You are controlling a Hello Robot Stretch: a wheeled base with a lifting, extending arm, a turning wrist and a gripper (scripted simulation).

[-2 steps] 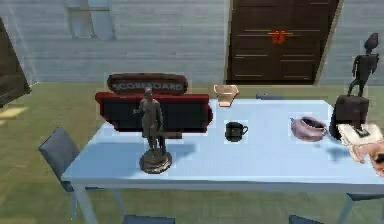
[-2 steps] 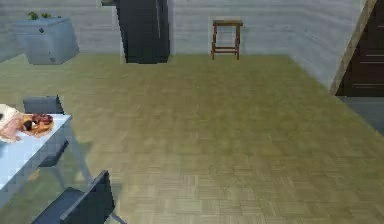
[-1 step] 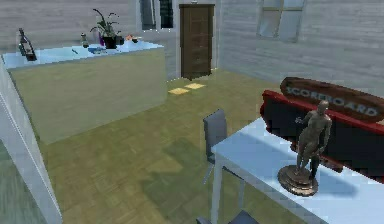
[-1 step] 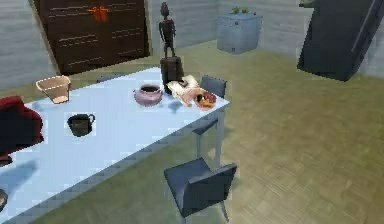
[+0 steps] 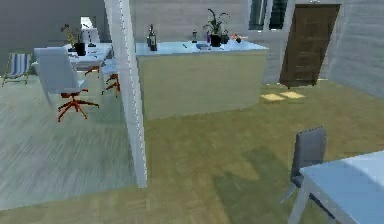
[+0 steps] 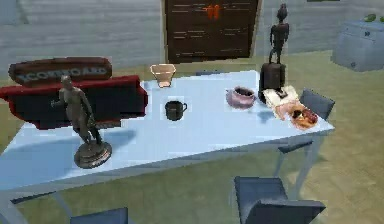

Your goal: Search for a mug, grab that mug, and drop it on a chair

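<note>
In the forward view, white office chairs [image 5: 62, 75] on orange-red bases are seen at the left, drawn up to a pale table [image 5: 92, 60] on which a small potted plant [image 5: 76, 42] is set. A white pillar [image 5: 128, 90] is placed just right of them. Beyond it a long counter [image 5: 200, 85] is seen, with a dark bottle [image 5: 152, 40] at its left end and a leafy plant [image 5: 215, 28] nearer its right. A dark door [image 5: 308, 45] is set in the far wall. A grey chair [image 5: 308, 150] is tucked against the corner of a pale blue table [image 5: 350, 190] at the lower right.

In the arm side view, that pale blue table [image 6: 150, 145] is spread across the middle. A dark statue [image 6: 85, 125] on a round base is stood at its left, in front of a long red object [image 6: 70, 100]. The mug [image 6: 175, 110], dark and upright, is found on the tabletop near the middle, well apart from the statue. To its right a pink pot [image 6: 240, 97] is set, then a tall dark figure [image 6: 277, 50] on a block. Grey chairs [image 6: 270, 195] are placed along the near edge and another grey seat [image 6: 318, 103] at the right end.

Of the gripper, neither the pose nor the state of the fingers can be told.
</note>
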